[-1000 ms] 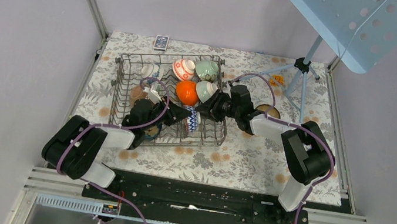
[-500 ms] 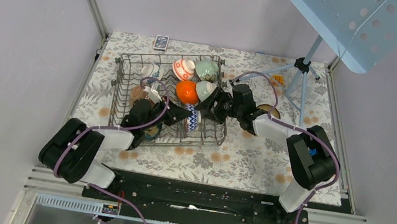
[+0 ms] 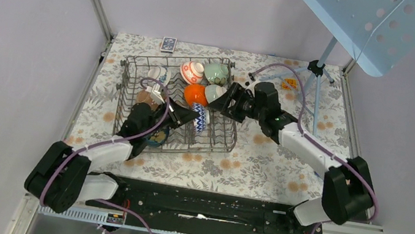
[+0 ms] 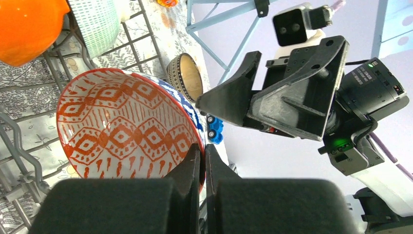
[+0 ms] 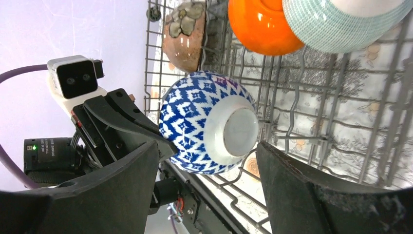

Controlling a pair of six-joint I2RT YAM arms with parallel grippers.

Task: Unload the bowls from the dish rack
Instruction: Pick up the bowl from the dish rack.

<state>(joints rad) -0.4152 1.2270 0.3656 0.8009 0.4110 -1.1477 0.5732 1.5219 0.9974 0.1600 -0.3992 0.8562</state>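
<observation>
With a blue-and-white patterned ceramic bowl [image 4: 122,126] pinched at its rim by the left end effector [image 4: 202,151], held up above the grey wire dish rack [image 3: 213,143], and faced by the spread right end effector [image 5: 207,148], the lift clear of the tines is already done.

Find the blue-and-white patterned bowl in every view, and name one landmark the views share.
Top external: the blue-and-white bowl is at picture centre, above the near right part of the dish rack.
Left wrist: centre left, orange-patterned inside showing, rim pinched by the left pincer.
Right wrist: centre, blue outside and white foot showing.
Shared landmark: the orange bowl near it.
</observation>
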